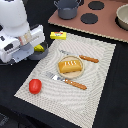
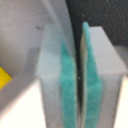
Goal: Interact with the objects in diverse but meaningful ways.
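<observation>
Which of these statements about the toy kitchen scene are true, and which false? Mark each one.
1. The bread loaf lies on a plate. True.
2. The tomato sits on the stove. False: it rests on the placemat.
3. The gripper has its jaws wide open. False: in the wrist view the green pads almost meet.
4. The butter block lies beyond the placemat's far edge. True.
5. A saucepan stands on the stove. True.

Cheese wedge (mostly arm-hidden)
</observation>
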